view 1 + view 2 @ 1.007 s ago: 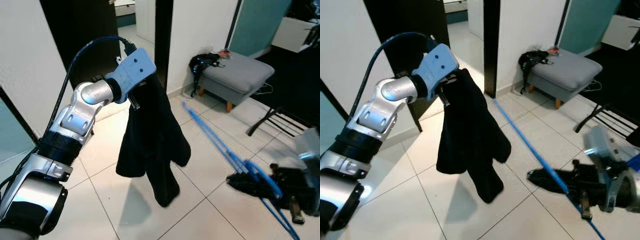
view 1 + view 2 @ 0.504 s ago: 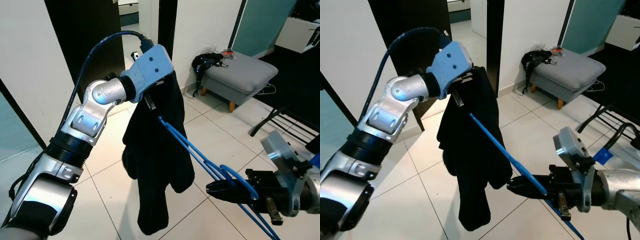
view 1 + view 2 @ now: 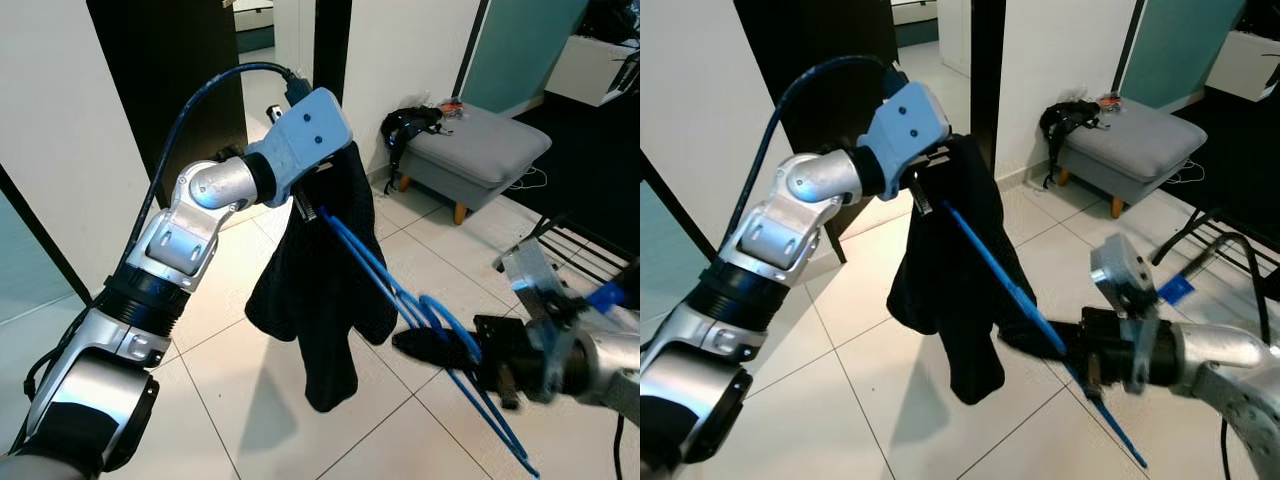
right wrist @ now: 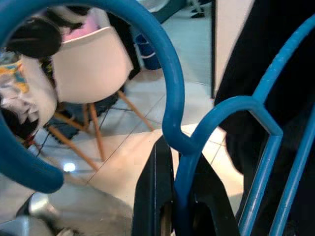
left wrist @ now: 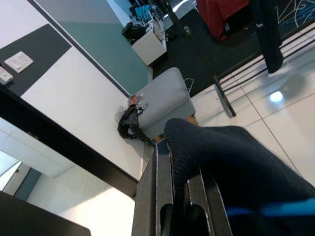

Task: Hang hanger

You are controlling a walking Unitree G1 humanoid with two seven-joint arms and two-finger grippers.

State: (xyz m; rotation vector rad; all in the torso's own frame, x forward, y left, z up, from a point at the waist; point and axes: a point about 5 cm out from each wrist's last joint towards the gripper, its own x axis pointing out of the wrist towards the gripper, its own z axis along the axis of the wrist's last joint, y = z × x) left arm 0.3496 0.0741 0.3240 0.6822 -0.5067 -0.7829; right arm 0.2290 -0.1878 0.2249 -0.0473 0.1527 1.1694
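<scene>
Hanger (image 3: 400,300): right tool (image 3: 425,347) is gripping it just below the hook; tip is touching the garment (image 3: 320,290).
Garment: left tool (image 3: 300,205) is pinching it aloft.
Behind: grey stool (image 3: 480,150).

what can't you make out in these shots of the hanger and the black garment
- Far tip of the blue hanger: in the eye views it runs in front of the black garment, but whether it is inside a sleeve or neck is unclear.
- Right claw: blurred in the left eye view.
- Garment type: bunched up, hanging from the left claw.
- Hanger hook: cut off by the right wrist view's edges.
</scene>
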